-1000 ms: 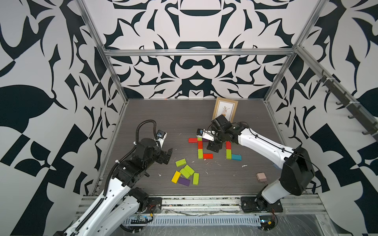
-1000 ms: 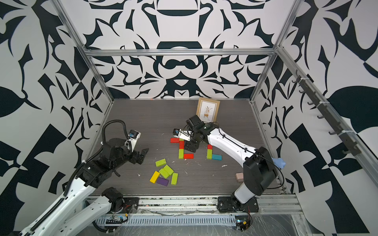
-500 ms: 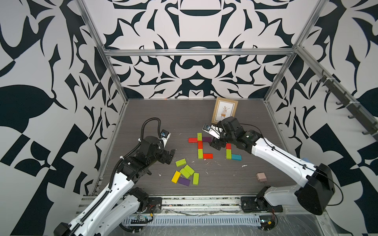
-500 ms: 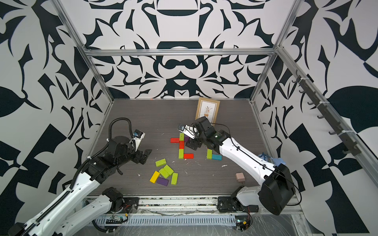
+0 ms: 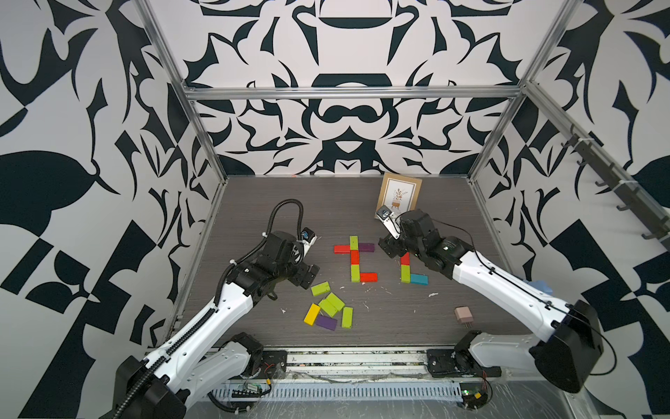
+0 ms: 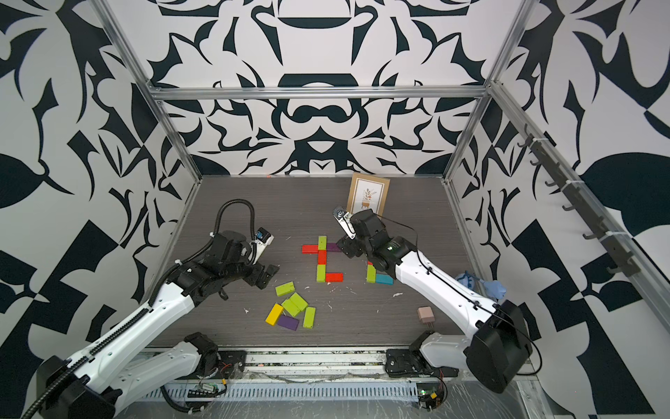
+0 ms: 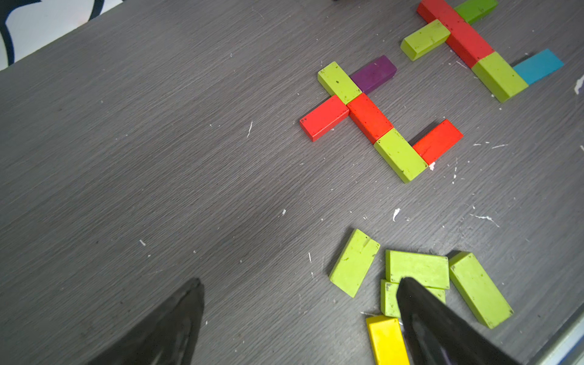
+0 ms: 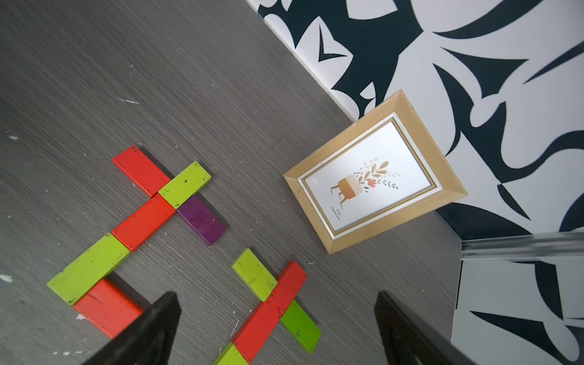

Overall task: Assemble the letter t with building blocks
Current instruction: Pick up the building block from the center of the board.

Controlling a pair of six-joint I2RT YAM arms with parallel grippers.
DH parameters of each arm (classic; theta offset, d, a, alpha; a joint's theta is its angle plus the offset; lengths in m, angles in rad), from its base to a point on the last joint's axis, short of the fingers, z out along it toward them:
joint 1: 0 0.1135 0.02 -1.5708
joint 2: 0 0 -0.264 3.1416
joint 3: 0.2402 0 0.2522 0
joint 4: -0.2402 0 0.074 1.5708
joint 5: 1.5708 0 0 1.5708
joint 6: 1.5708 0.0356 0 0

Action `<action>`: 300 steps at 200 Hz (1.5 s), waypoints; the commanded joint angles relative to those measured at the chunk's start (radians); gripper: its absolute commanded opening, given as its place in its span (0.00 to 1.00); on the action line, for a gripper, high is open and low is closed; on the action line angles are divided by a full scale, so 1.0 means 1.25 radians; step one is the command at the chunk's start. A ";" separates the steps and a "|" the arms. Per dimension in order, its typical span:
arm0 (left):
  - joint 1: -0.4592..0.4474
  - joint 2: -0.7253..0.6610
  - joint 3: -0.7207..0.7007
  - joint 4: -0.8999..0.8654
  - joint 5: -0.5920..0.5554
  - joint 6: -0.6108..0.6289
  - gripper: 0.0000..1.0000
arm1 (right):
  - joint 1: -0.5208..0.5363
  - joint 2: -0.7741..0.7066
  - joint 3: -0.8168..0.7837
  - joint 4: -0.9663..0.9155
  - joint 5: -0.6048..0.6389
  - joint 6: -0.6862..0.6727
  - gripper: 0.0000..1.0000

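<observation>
While the left claw (image 7: pixel 300 281) and right claw (image 8: pixel 277 294) both gape empty, I log two block letters laid on the table (image 5: pixel 326 203): first t (image 5: pixel 354 258), second t (image 5: pixel 405 274) just beside it. Spare blocks (image 5: pixel 328 308) lie loose near the front; the task isn't done yet.

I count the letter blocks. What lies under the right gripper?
In a top view the right gripper hides one letter's top; only a red block, a lime block and a teal block show. The right wrist view shows two green crossbar blocks beneath it.
</observation>
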 commanded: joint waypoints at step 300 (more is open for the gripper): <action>-0.085 0.363 0.022 -0.051 0.070 0.292 0.77 | 0.001 -0.080 -0.095 0.050 0.083 0.225 1.00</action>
